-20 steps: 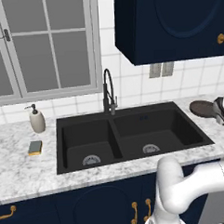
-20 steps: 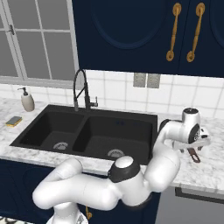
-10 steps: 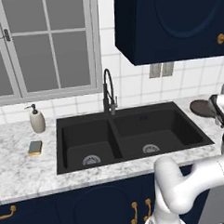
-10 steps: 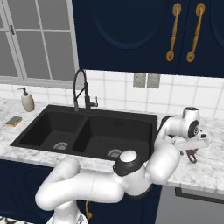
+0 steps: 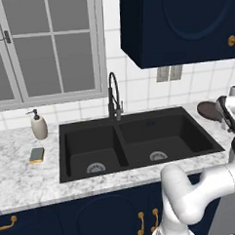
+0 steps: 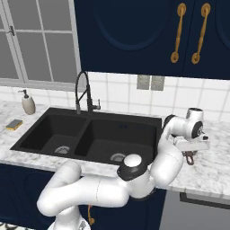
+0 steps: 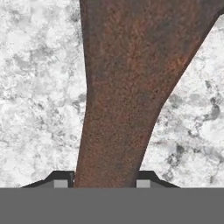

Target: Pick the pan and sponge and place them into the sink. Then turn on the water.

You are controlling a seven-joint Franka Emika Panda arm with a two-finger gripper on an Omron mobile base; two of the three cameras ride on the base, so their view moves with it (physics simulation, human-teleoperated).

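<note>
Marble, matt black, rusty brown

Mottled white-grey marble look on the counter (image 5: 25, 178); matt black sink (image 5: 135, 143) with silvery metal drains; rough, speckled rust-brown finish on the pan (image 7: 127, 87) handle; glossy white wall tiles (image 6: 121, 96); brass-toned cabinet handles (image 6: 179, 33); spongy grey-green over yellow sponge (image 5: 37, 154).

A glossy white robot arm (image 6: 99, 193) made of thick, rounded tube segments fills the lower middle of the right base view. A white round cap with a dark grey rim tops one joint near the centre. At right centre, a white cylindrical wrist (image 6: 193, 128) has black bands and a flat white hand block (image 6: 192, 144) beneath it.
</note>
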